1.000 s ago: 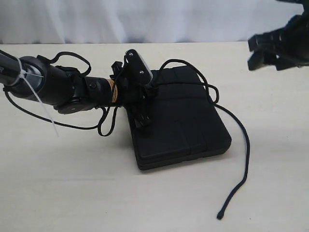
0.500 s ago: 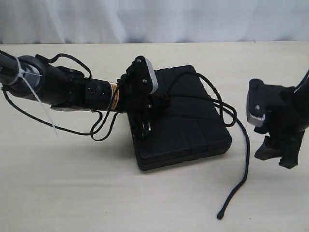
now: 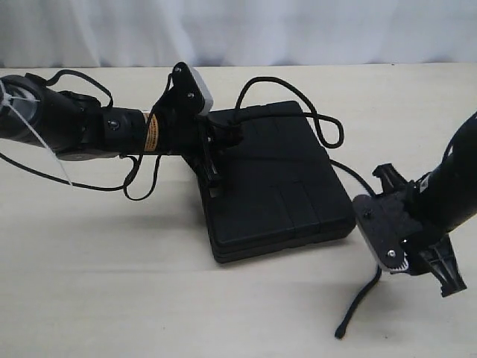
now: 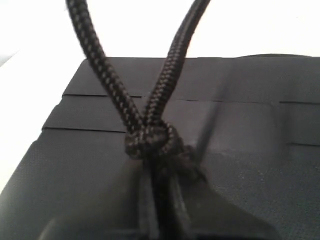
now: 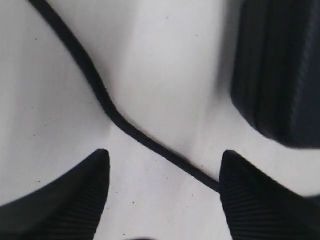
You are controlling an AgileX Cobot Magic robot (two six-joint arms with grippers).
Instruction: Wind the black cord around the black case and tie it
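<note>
The black case [image 3: 279,183] lies flat on the table. Over its far left corner my left gripper [image 3: 223,136] is shut on the knotted end of the black cord [image 4: 150,142]; two strands rise from the knot [image 4: 105,70]. The cord [image 3: 279,83] arches over the case's far edge, loops at its right side, then trails down the table to a blunt tip [image 3: 340,329]. My right gripper [image 3: 395,224] hovers low by the case's near right corner, open, with the cord [image 5: 95,90] running across the table between its fingertips [image 5: 97,170]. The case edge [image 5: 280,70] shows beside it.
The pale table [image 3: 112,283] stretches around the case. A white curtain [image 3: 238,30] hangs along the back edge. Thin arm cables [image 3: 141,183] loop beneath the left arm.
My right gripper has dropped down and left, close over the trailing cord. My left gripper has stayed nearly in place with the knot, and the cord's loop arches higher.
</note>
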